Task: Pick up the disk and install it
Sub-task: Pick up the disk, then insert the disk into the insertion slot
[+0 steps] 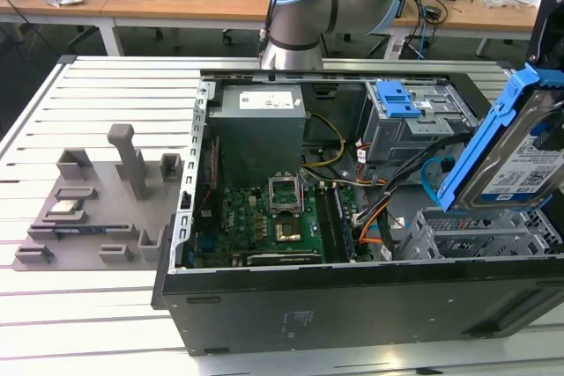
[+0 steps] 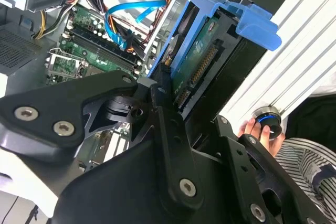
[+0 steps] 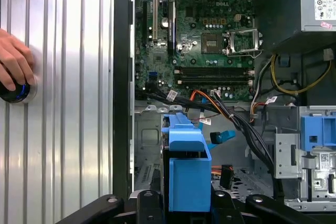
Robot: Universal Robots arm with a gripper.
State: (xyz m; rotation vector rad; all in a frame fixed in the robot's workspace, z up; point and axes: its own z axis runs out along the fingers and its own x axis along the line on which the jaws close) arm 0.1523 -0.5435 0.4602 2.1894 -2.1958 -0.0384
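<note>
The disk (image 1: 522, 158) is a silver drive with a blue-and-white label in a blue plastic bracket (image 1: 490, 134). It hangs tilted, on edge, over the metal drive cage (image 1: 476, 237) at the exterior view's right end of the open computer case (image 1: 352, 305). My gripper (image 1: 548, 28) is shut on it from above. In the second wrist view the black fingers (image 2: 160, 98) clamp the disk (image 2: 202, 59), whose green circuit board and connector face the camera. In the first wrist view the blue bracket (image 3: 186, 163) sticks out between the fingers (image 3: 144, 200), above the case floor.
Inside the case are a grey power supply (image 1: 260, 121), the motherboard (image 1: 264, 217), orange and black cables (image 3: 220, 108) and a bay with a blue latch (image 1: 401, 99). A grey fixture tray (image 1: 88, 209) lies at the exterior view's left. A hand (image 3: 13, 61) rests on a black button on the slatted table.
</note>
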